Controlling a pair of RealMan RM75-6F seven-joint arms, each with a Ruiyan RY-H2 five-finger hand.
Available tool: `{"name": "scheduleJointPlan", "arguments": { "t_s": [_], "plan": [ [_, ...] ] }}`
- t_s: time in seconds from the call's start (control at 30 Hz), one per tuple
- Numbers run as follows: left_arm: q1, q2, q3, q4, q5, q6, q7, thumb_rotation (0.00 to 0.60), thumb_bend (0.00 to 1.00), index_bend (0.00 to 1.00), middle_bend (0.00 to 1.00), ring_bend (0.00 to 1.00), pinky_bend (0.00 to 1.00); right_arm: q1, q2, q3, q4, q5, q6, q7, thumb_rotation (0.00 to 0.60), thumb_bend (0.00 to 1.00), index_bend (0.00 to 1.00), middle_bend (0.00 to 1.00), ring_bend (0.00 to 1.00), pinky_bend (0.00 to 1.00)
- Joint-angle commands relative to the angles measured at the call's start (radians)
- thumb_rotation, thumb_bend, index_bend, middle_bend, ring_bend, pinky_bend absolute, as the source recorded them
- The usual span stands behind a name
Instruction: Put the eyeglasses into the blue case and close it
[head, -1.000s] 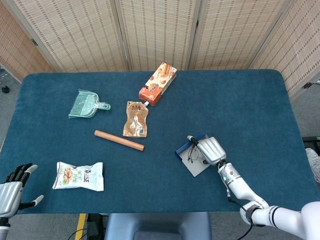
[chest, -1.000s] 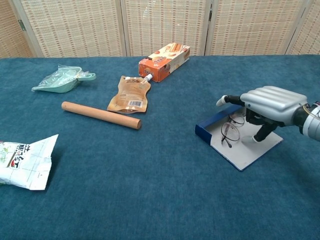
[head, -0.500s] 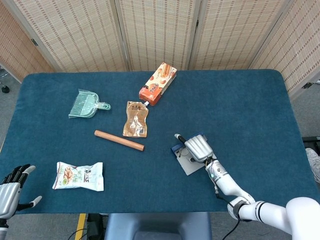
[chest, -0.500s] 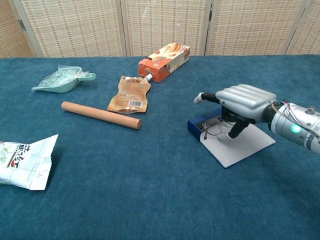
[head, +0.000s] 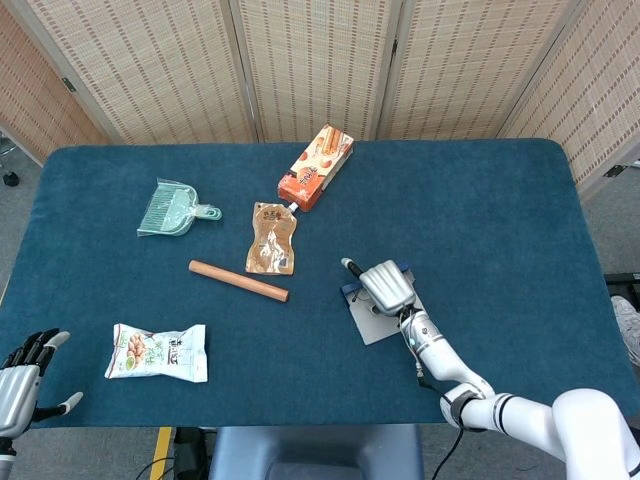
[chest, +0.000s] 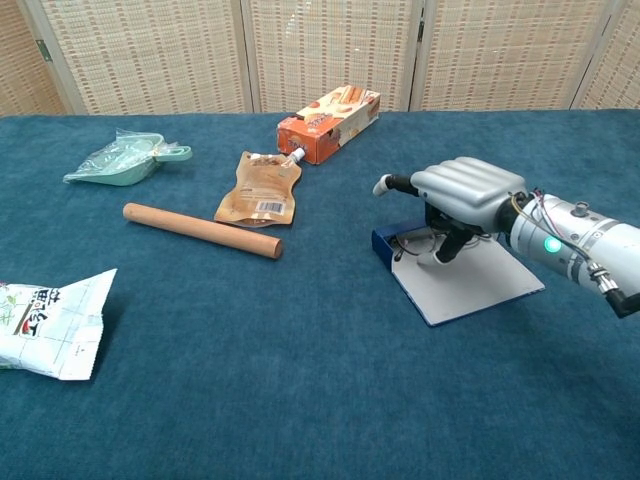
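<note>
Right hand (chest: 465, 195) is cupped over the eyeglasses (chest: 418, 243), fingers curled down onto them, probably nudging them into the blue case (chest: 462, 280), lid open flat on the worktop, right-center.

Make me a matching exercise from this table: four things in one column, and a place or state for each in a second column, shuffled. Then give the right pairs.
Things
1. wooden rod
2. blue case
3. snack packet
4. green dustpan

Places or states
A. lies open, lid flat on the cloth, under the right hand
B. near the table's front edge, closest to the left hand
C. towards the table's back left, near the screens
D. lies just in front of the brown pouch

Pairs: 1-D, 2-A, 3-B, 4-C
</note>
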Motion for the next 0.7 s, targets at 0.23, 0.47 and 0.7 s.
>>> {"name": "scheduleJointPlan", "arguments": {
  "t_s": [0.23,0.47,0.7],
  "plan": [
    [0.000,0.000,-0.001,-0.001,-0.001,0.000,0.001,0.600,0.20,0.18,0.13,0.10,0.22,-0.076,0.111,-0.064,-0.147,-0.078,0.107,0.065,0.600,0.23,0.12,1.00,1.00,1.00],
    [-0.009,-0.004,-0.002,-0.007,0.010,-0.006,0.006,0.600,0.20,0.18,0.13,0.10,0.22,-0.153,0.187,-0.122,-0.214,-0.117,0.184,0.088,0.600,0.25,0.17,0.95,1.00,1.00],
    [-0.013,-0.006,-0.002,-0.015,0.015,-0.006,0.013,0.600,0.20,0.18,0.13,0.10,0.22,-0.201,0.187,-0.155,-0.160,-0.150,0.232,0.111,0.600,0.25,0.22,0.94,1.00,1.00]
  ]
}}
